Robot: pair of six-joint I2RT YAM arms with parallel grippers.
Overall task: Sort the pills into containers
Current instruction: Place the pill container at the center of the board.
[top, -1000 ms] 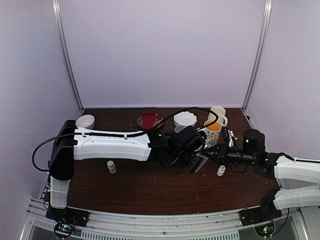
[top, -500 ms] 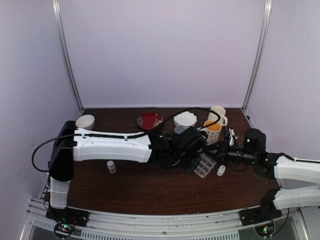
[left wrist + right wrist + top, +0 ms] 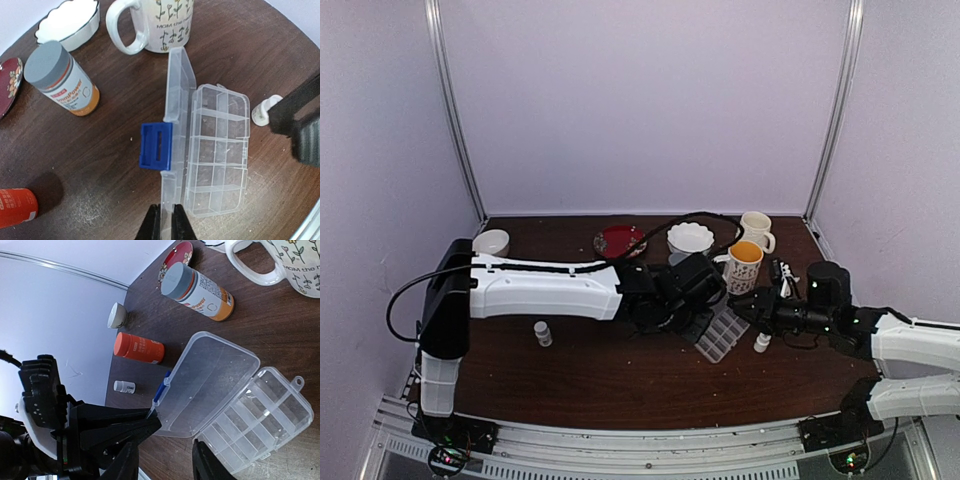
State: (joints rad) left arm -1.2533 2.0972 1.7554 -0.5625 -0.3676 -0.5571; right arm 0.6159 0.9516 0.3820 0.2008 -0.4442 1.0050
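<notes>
Newly open lid [image 3: 177, 100] in left gripper [image 3: 164, 226]; organiser box [image 3: 722, 335] lengthwise diagonal.

Can't spot pills, too tiny, in the clear plastic organiser box [image 3: 217, 150]; orange-red bottle [image 3: 15, 207] chopped by the edge.

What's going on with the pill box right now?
The left gripper is shut on the free edge of the lid of the clear organiser box, near the blue latch, holding it open. The right gripper is open beside the box and grips nothing. The compartments look empty, with no pills sorted yet.
</notes>
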